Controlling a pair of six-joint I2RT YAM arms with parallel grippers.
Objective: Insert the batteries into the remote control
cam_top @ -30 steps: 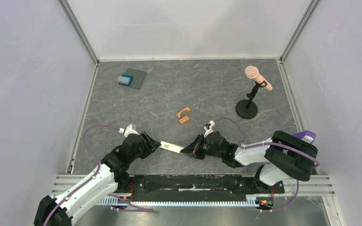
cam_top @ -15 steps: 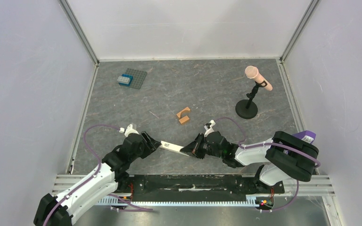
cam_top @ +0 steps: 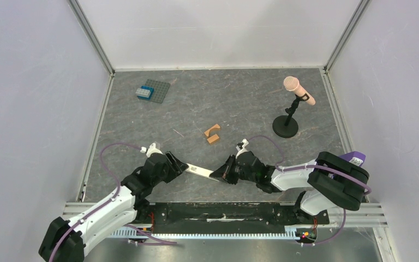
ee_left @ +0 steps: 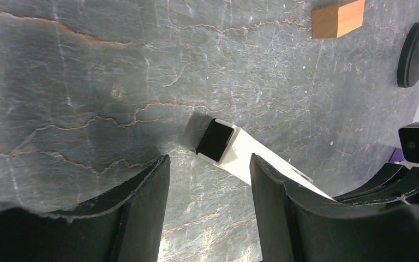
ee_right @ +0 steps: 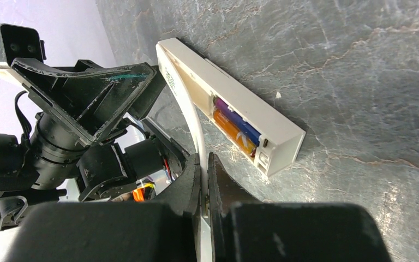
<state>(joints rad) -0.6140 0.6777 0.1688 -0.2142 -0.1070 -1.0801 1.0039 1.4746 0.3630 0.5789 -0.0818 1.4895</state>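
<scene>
While the remote control (ee_right: 234,103), batteries (ee_right: 237,128) seated, rests on the table (cam_top: 240,103) between an open left gripper (ee_left: 210,164) and a right gripper (ee_right: 204,164) pinching its thin cover (ee_right: 188,114), the light, stiff, slick bar seems best held by its long edges

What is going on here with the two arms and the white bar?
The two batteries, orange and dark blue, lie in the open recess of the remote control, which rests on the table between the arms. The right gripper is shut on a thin white strip, probably the battery cover. The left gripper is open at the remote's other end, not gripping it.
</scene>
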